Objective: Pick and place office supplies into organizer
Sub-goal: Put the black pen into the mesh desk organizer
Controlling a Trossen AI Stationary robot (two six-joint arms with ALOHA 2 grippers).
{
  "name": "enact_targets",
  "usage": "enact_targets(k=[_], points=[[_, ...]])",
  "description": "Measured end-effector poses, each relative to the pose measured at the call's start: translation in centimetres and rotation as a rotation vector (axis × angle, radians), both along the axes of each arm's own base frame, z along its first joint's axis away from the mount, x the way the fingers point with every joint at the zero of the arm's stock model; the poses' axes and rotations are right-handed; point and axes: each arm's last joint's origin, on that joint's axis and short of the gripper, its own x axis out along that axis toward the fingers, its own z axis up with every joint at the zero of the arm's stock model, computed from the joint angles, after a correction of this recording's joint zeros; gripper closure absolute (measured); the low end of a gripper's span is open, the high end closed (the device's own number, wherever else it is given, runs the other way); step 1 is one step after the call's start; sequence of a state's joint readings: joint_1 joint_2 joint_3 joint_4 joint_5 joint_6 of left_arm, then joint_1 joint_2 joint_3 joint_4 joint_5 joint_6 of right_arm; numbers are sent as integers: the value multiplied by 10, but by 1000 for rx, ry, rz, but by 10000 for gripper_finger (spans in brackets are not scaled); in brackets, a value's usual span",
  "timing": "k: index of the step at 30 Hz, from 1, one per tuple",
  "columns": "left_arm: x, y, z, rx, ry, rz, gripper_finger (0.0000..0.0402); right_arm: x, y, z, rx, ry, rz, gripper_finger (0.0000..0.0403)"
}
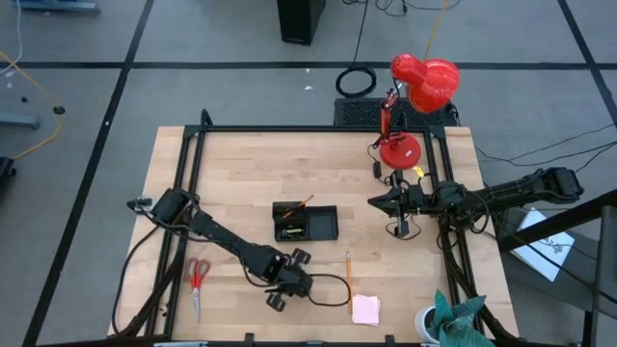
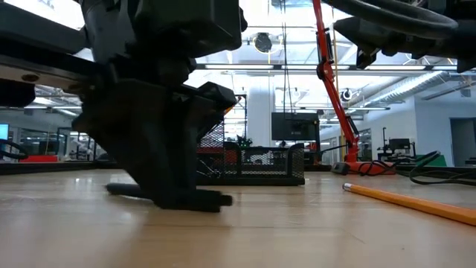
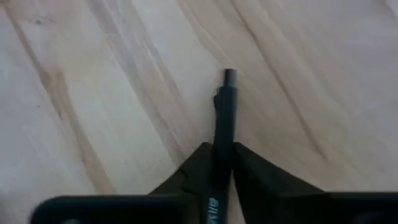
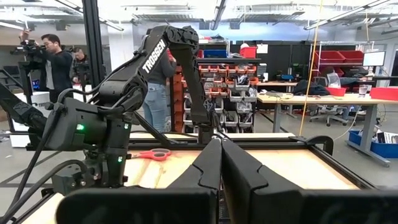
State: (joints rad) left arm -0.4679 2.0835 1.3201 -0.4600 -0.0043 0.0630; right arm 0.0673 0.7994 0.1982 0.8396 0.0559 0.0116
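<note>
Gripping a thin black pen [image 3: 222, 118], our left hand [image 1: 285, 285] sits low on the bench [image 1: 241, 164], near-front of the organizer [image 1: 307, 223]. Left wrist view shows the fingers [image 3: 193, 165] pinched narrow on the pen barrel, pen lying flat on the wood, tip poking out ahead. In the low view the same hand [image 2: 175, 195] is down at bench level. Organizer is mid-bench with some items in its left compartment. Orange pencil [image 1: 348, 273] lies just right-front of the organizer, pink note pad [image 1: 365, 308] further front past the pencil. Red scissors [image 1: 197, 281] are well left-front of the organizer. Our right hand [image 1: 378, 201] waits right of the organizer, off the bench surface, fingers [image 4: 208, 163] pressed together, holding nothing. Red lamp [image 1: 415, 106] stands behind-right of the organizer.
</note>
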Motion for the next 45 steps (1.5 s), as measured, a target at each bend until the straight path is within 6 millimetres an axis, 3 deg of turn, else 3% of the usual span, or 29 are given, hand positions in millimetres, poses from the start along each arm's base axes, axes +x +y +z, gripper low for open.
enact_targets(k=[5,12,17,26,32,37,42,45], points=[[-1,-1,0,-10,5,48,387,0,0,0,1,2,0,399],[2,-5,7,-34,-63,26,357,0,0,0,2,2,0,399],[2,-8,25,-16,-173,7,359,0,0,0,3,0,0,399],[1,3,84,41,-390,-19,368,0,0,0,3,0,0,399],[-3,34,115,92,-481,6,369,0,0,0,5,0,1,399],[-20,65,142,10,-672,42,373,0,0,0,10,5,2,399],[-51,93,146,-62,-882,89,370,0,0,-1,5,5,1,399],[-65,108,135,-115,-1011,153,370,0,0,0,4,2,1,399]])
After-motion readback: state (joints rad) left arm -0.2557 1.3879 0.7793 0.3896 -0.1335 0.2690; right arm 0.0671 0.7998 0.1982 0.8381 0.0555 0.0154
